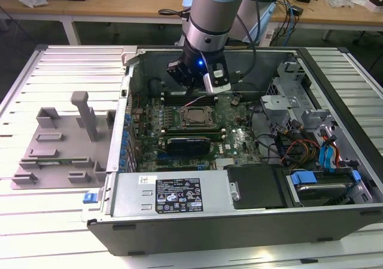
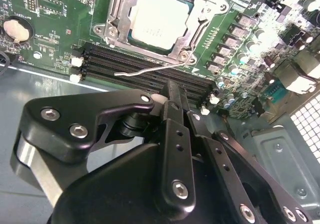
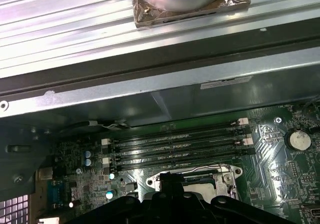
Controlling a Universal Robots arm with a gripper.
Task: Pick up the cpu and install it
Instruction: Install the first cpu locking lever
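The small, flat, square silvery cpu (image 2: 159, 19) lies in the metal socket frame (image 2: 119, 14), near the middle of the green circuit board (image 2: 50, 32). The black gripper (image 2: 172, 89) hangs close by with its fingers pressed together, holding nothing.

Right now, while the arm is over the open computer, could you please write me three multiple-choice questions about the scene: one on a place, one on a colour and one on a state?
1. Where does the cpu lie?
A) in a cardboard box
B) in the socket on the motherboard
C) on a wooden shelf

2. What colour is the plastic fixture at the exterior view's left?
A) grey
B) red
C) yellow

3. In what state is the computer case?
A) shut by a side panel
B) open, with its boards exposed
C) wrapped in foil

Answers:
1 B: in the second wrist view, the socket frames its silvery top.
2 A: in the exterior view, it is grey all over.
3 B: in the exterior view, the motherboard shows from above.
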